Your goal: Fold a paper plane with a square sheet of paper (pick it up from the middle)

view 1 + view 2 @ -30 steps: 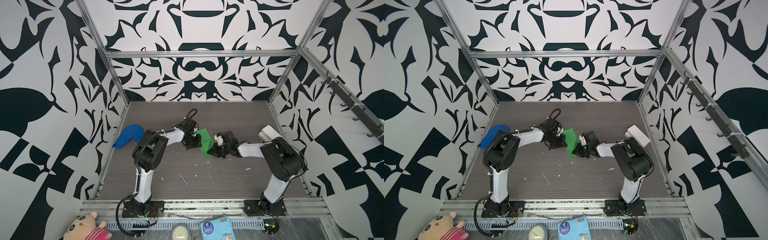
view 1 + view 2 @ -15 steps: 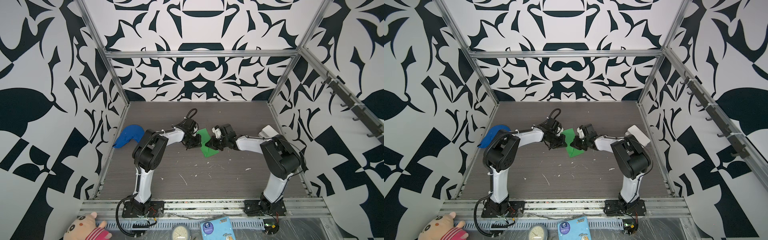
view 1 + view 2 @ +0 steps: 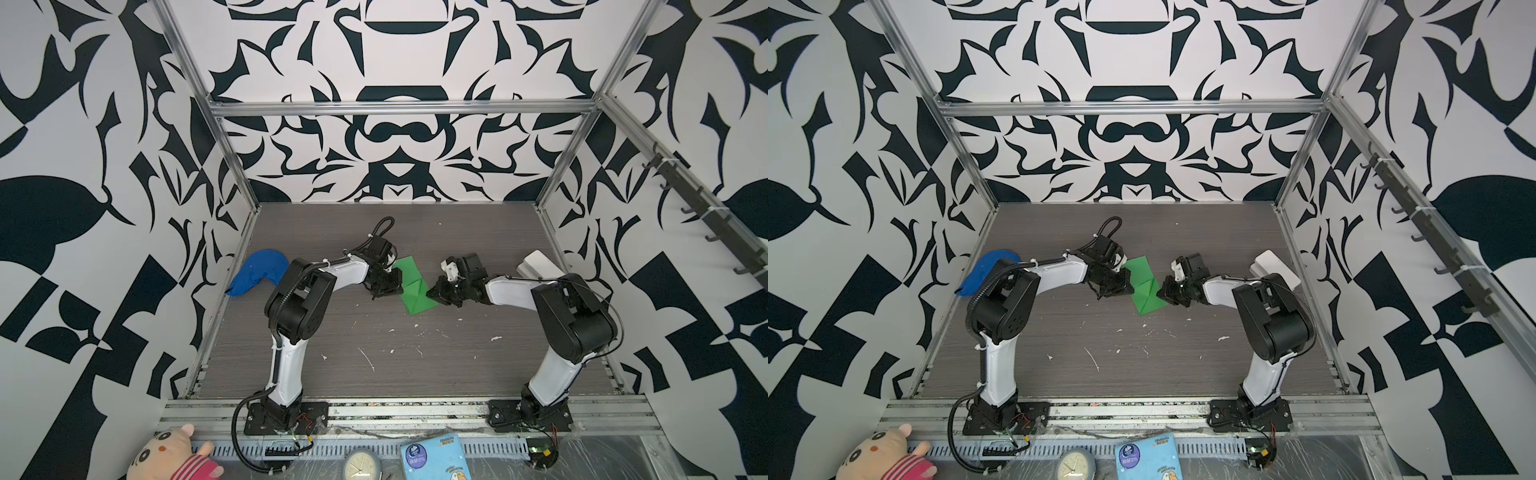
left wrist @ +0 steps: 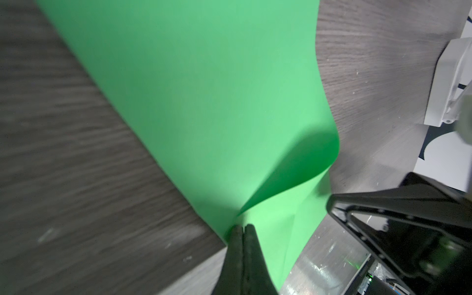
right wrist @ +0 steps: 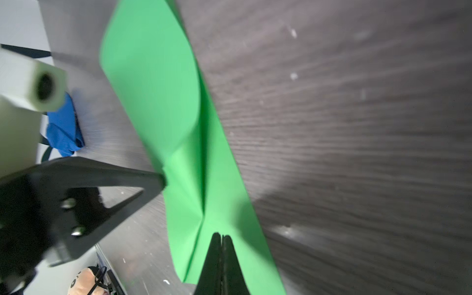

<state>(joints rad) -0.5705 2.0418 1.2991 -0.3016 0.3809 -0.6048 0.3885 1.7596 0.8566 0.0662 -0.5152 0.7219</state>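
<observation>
Sheet of paper (image 3: 415, 291) — green, part-folded, one flap curling up — lies on the table (image 3: 374, 353) between left gripper (image 3: 397, 286) and right gripper (image 3: 431, 293); both jaws closed tight, tips touching opposite sides.

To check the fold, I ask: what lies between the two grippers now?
Only the green paper, partly folded on the table. In both top views the left gripper and right gripper meet its opposite edges, both shut.

The square sheet of paper (image 3: 415, 299) is thin, smooth, matt paper. The desk (image 3: 374, 332) shows matt grey wood grain; the blue cap (image 3: 259, 274) is soft cloth.
</observation>
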